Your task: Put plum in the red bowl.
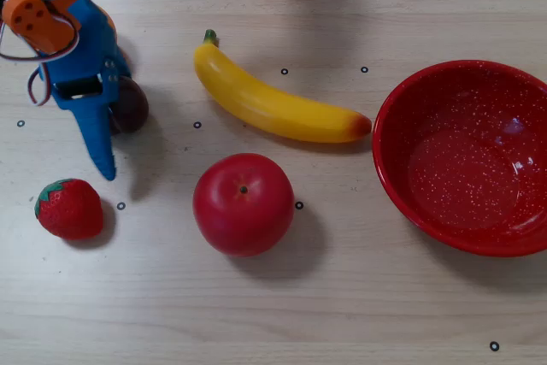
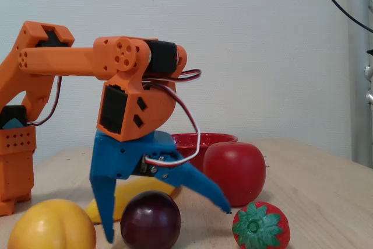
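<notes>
**Spread jaws straddle the plum**

Overhead view: the blue gripper [image 1: 107, 138] covers most of the plum [image 1: 132, 107], well apart from the red bowl [image 1: 466, 156] at right.

Fixed view: jaws spread wide around the plum [image 2: 150, 220] on the surface [image 2: 315, 202], grasping nothing.

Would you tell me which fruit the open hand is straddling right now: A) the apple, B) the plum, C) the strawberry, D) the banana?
B: in the fixed view the hand stands with one blue finger on each side of the plum.
</notes>
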Motion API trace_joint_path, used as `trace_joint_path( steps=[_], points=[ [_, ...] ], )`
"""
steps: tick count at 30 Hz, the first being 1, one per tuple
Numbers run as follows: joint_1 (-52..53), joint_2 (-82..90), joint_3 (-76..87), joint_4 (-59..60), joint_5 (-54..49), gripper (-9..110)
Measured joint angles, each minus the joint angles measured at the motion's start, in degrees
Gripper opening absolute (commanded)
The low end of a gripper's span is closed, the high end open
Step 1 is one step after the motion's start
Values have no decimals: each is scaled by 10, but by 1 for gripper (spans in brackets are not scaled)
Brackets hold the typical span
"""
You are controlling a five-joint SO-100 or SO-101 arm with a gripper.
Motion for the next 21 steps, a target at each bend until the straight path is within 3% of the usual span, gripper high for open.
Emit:
trace_joint_path(
  steps=[16,21],
  points=[
    [4,-23,-7,-3,0,62],
    [10,-23,-7,-3,0,56]
  ],
)
